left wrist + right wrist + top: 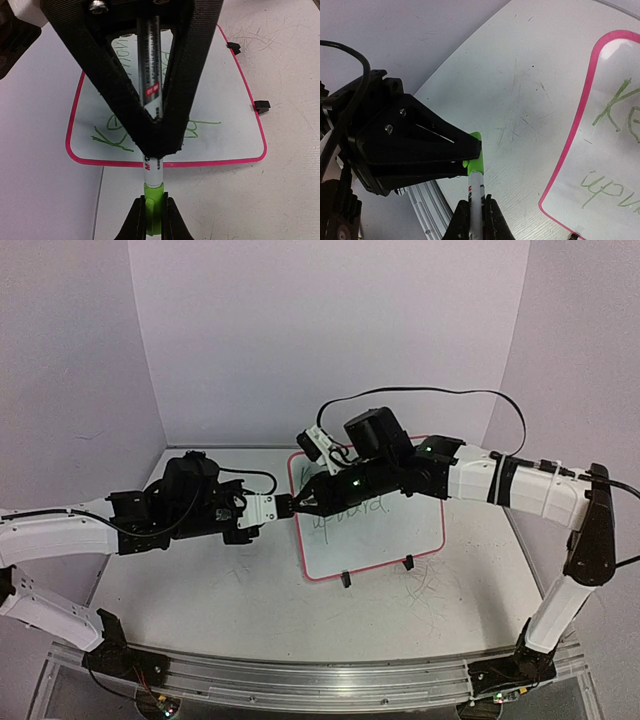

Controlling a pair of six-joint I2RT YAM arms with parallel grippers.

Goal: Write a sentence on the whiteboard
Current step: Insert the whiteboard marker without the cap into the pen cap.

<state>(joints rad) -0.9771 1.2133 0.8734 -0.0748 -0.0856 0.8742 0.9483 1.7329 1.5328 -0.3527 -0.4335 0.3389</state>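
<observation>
The whiteboard [390,540] with its pink frame lies on the table, slightly right of centre. On it is the sentence [352,510] in green script, partly covered by my right arm; the words show as "Ke…" and "upw…" [615,110] in the right wrist view. Just off the board's left edge, both grippers meet on a marker. My left gripper [154,215] is shut on its green cap [153,205]. My right gripper [476,212] is shut on the white barrel [476,192]. The cap [476,152] sits on the barrel's end.
Two small black feet [345,580] [408,563] stand at the board's near edge. An aluminium rail [320,680] runs along the table's front. Purple-white walls close in the back and both sides. A black cable [450,393] arcs over the right arm.
</observation>
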